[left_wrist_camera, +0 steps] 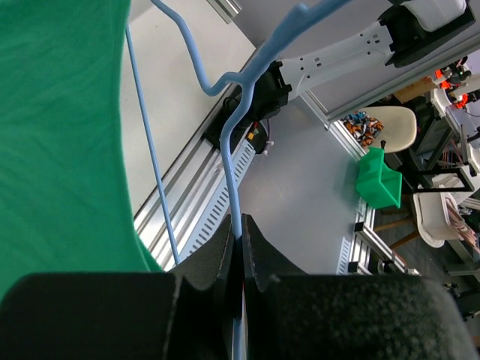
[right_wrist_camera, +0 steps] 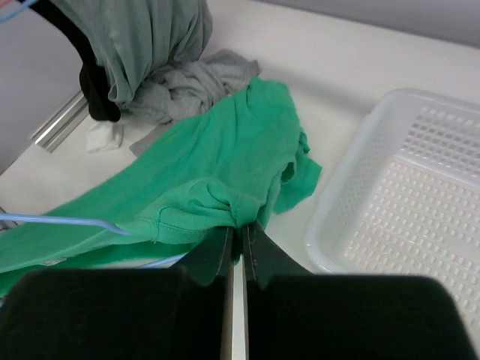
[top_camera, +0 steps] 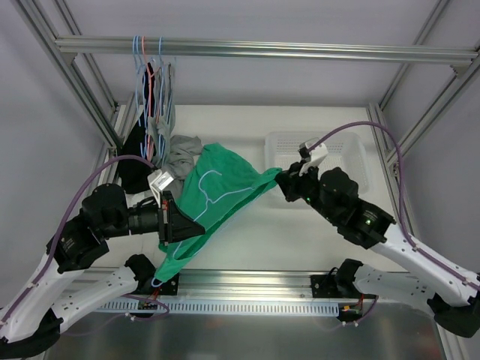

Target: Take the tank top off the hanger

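The teal-green tank top (top_camera: 217,191) hangs stretched between my two grippers above the table. The thin light-blue hanger (top_camera: 223,191) has its hook and upper arms bare, in plain view in front of the cloth. My left gripper (top_camera: 174,217) is shut on the hanger's wire (left_wrist_camera: 238,187), with the tank top (left_wrist_camera: 60,142) filling the left of the left wrist view. My right gripper (top_camera: 283,180) is shut on a bunched hem of the tank top (right_wrist_camera: 225,172). A piece of the hanger (right_wrist_camera: 67,221) shows at the left of the right wrist view.
A white perforated basket (top_camera: 352,154) stands at the back right, beside my right gripper; it also shows in the right wrist view (right_wrist_camera: 420,187). A crumpled grey garment (top_camera: 182,154) lies behind the tank top. Grey and black garments on hangers (top_camera: 150,97) hang from the overhead rail at the back left.
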